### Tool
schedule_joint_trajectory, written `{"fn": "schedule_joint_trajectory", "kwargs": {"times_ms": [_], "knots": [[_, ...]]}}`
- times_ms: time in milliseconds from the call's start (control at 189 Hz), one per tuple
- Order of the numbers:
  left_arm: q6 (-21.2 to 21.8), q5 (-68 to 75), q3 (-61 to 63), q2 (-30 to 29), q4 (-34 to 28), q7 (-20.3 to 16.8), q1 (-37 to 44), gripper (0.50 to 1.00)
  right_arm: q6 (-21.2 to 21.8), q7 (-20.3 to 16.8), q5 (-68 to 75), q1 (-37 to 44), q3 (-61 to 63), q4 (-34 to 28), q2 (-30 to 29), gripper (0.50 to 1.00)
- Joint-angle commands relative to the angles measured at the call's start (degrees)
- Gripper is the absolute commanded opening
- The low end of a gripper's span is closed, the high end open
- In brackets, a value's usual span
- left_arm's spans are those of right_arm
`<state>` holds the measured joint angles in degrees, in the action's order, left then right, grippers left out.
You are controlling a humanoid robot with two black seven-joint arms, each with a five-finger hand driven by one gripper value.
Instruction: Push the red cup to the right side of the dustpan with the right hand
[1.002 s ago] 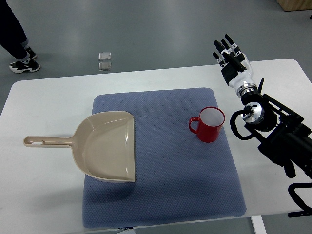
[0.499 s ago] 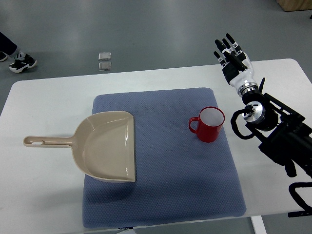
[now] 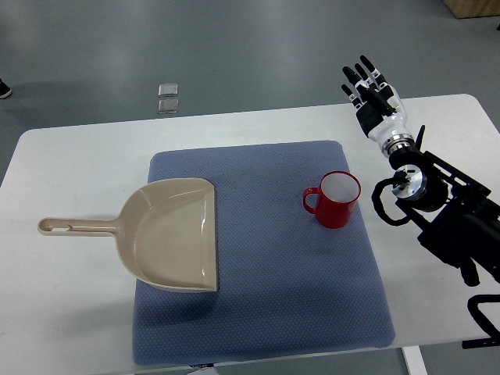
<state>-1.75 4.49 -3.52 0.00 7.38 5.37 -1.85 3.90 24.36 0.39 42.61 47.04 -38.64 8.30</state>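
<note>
A red cup (image 3: 336, 200) stands upright on the right part of a blue mat (image 3: 266, 305), its handle pointing left. A beige dustpan (image 3: 168, 234) lies on the mat's left part, open mouth facing right, its handle reaching left over the white table (image 3: 70, 312). My right hand (image 3: 371, 90) hovers near the table's far edge, up and right of the cup and apart from it. Its fingers are straight and spread, holding nothing. The left arm does not show.
My right arm's black links (image 3: 453, 226) stretch along the table's right side. Two small grey squares (image 3: 167, 98) lie on the floor beyond the table. A person's shoe (image 3: 4, 88) shows at the far left edge.
The person's feet on the floor have moved left, nearly out of the picture. My right hand has barely shifted; cup and dustpan stay put.
</note>
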Motion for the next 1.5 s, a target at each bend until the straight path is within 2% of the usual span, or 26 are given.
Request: {"fn": "schedule_joint_trajectory", "kwargs": {"times_ms": [0,133,424,546,674,817,981,1199,1400,1496], "knots": [[0.0,-0.01,0.0,0.0,0.01,-0.01,0.0,1.0,0.49,-0.02,0.05,-0.86,-0.2,-1.53,2.86,0.928],[0.0,-0.01,0.0,0.0,0.01,-0.01,0.0,1.0,2.17,-0.02,-0.92,-3.33,-0.28,-3.99,6.47,0.928],[0.0,-0.01,0.0,0.0,0.01,-0.01,0.0,1.0,7.0,0.33,-12.87,-10.53,-0.2,-12.69,13.24,0.928],[0.0,-0.01,0.0,0.0,0.01,-0.01,0.0,1.0,11.39,2.18,-18.05,-13.26,-0.02,-14.36,15.34,0.928],[0.0,-0.01,0.0,0.0,0.01,-0.01,0.0,1.0,13.86,3.41,-22.36,-15.46,-0.11,-15.06,17.28,0.928],[0.0,-0.01,0.0,0.0,0.01,-0.01,0.0,1.0,17.37,6.57,-27.55,-17.83,0.07,-15.94,18.86,0.928],[0.0,-0.01,0.0,0.0,0.01,-0.01,0.0,1.0,16.84,7.1,-33.53,-18.88,0.24,-16.21,18.51,0.928],[0.0,-0.01,0.0,0.0,0.01,-0.01,0.0,1.0,13.77,7.28,-38.98,-19.06,0.24,-16.21,17.72,0.928],[0.0,-0.01,0.0,0.0,0.01,-0.01,0.0,1.0,13.59,10.62,-43.72,-19.32,0.24,-16.21,17.81,0.928],[0.0,-0.01,0.0,0.0,0.01,-0.01,0.0,1.0,13.68,10.64,-44.69,-19.68,0.24,-16.21,17.81,0.928]]}}
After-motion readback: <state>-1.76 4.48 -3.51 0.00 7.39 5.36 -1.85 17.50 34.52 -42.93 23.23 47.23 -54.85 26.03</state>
